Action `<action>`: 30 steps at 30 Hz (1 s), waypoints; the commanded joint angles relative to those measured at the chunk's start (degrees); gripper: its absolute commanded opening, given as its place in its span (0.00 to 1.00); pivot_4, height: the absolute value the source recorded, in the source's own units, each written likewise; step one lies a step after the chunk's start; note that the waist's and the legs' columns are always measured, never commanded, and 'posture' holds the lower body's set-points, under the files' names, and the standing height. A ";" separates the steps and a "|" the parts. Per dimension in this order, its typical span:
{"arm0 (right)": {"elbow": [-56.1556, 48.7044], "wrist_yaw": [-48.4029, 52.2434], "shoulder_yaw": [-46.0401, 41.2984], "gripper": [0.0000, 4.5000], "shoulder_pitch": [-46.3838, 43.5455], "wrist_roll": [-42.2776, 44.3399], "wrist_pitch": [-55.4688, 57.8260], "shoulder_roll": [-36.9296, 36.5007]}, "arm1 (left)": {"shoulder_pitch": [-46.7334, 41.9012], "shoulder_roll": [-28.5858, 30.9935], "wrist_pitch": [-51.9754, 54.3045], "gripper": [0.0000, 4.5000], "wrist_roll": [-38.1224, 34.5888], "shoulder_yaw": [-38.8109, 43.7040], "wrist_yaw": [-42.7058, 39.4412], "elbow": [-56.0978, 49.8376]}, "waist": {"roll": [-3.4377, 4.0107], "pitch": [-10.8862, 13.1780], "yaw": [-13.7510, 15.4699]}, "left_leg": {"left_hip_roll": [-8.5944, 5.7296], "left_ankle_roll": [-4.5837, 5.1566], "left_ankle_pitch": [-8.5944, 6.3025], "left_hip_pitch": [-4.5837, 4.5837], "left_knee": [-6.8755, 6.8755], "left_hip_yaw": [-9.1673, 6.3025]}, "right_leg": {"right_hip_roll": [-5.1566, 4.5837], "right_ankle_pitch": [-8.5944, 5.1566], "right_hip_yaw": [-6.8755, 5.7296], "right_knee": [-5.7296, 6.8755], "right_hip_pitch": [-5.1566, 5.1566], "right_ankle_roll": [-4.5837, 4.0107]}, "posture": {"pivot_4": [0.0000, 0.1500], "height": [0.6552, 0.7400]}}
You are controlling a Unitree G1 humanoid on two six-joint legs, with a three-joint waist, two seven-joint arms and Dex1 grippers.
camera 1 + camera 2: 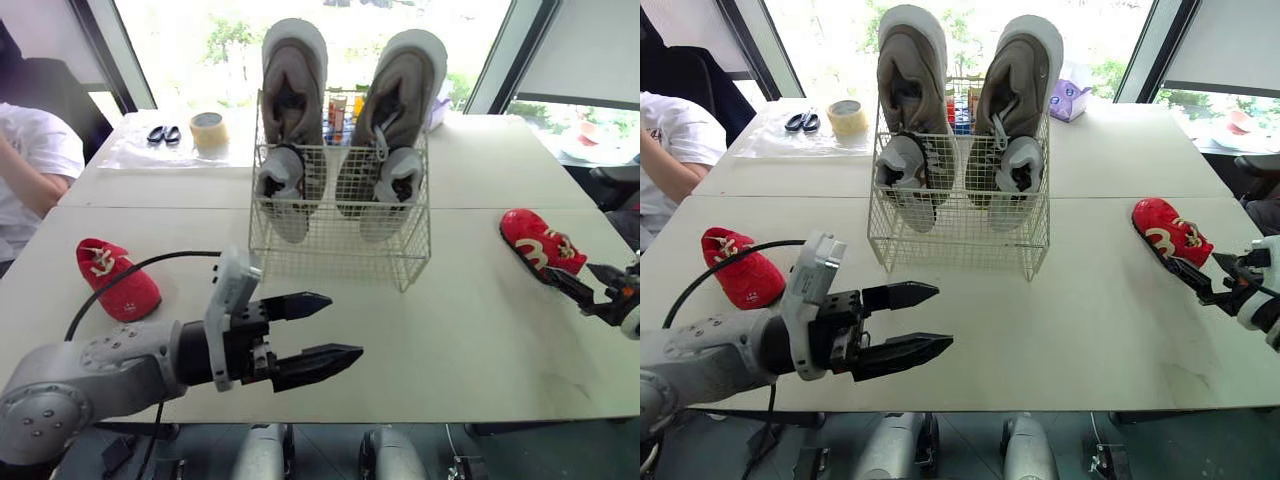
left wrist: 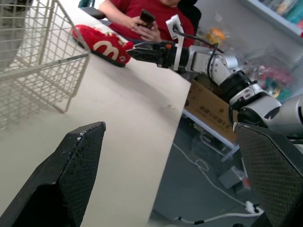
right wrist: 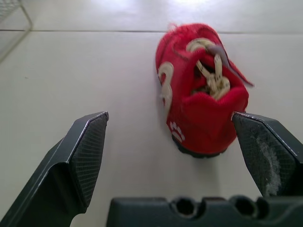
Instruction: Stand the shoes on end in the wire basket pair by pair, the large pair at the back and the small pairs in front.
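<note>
Sunlit windows backed the white worktop (image 1: 470,330), where the wire basket (image 1: 340,255) stood at the centre. The large grey pair (image 1: 293,75) stood on end along its back, soles to the glass. A small grey pair (image 1: 283,185) stood upright just in front of them, inside the same basket.

Your left claw (image 1: 345,326) hovered above the near part of the worktop, in front of the basket and apart from it. Its two black fingers were spread wide and held nothing. The left red shoe (image 1: 115,280) lay on its sole well to that arm's outer side, beside a black cable.

Your right claw (image 1: 570,270) sat low at the right edge of the worktop, also spread wide. The right red shoe (image 3: 201,90) lay heel-first between its fingers, ungripped. Whether the right finger touched the heel could not be told.

A tape roll (image 1: 208,130) and scissors (image 1: 163,134) lay on the far worktop. A person in a white shirt (image 1: 35,150) sat at the left.
</note>
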 commanded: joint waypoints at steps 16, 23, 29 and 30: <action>36.66 2.53 5.50 1.00 -20.94 -8.59 -21.62 -0.69 | -0.97 3.42 -2.06 0.99 0.64 -0.42 0.86 -0.62 | 0.08 0.00 -1.32 | 0.00 -0.12 0.07 -0.01 0.04 0.05 | 0.01 0.00 0.06 0.02 -0.02 0.01 | 1.00 0.15; 46.02 2.95 6.80 0.59 -25.59 -9.98 -27.42 0.19 | -0.48 4.67 -1.75 1.00 2.92 0.61 -1.61 0.51 | 0.08 0.00 -1.36 | -0.01 -0.13 0.07 -0.04 0.01 0.05 | -0.01 0.00 0.07 0.08 -0.10 0.04 | 1.00 0.15; 45.24 4.00 7.30 0.39 -26.41 -9.69 -30.41 1.78 | -0.80 5.01 -1.04 1.00 7.42 -0.05 -6.04 2.36 | 0.08 0.00 -1.61 | -0.01 -0.14 0.07 -0.04 0.03 0.06 | -0.01 -0.01 0.07 0.10 -0.10 0.03 | 1.00 0.15; 44.37 4.20 7.24 0.39 -26.33 -9.47 -30.66 1.99 | -0.76 5.16 -0.90 1.00 8.25 0.09 -7.18 2.83 | 0.09 0.00 -1.67 | 0.00 -0.14 0.07 -0.04 0.02 0.06 | 0.00 -0.01 0.07 0.10 -0.11 0.03 | 1.00 0.15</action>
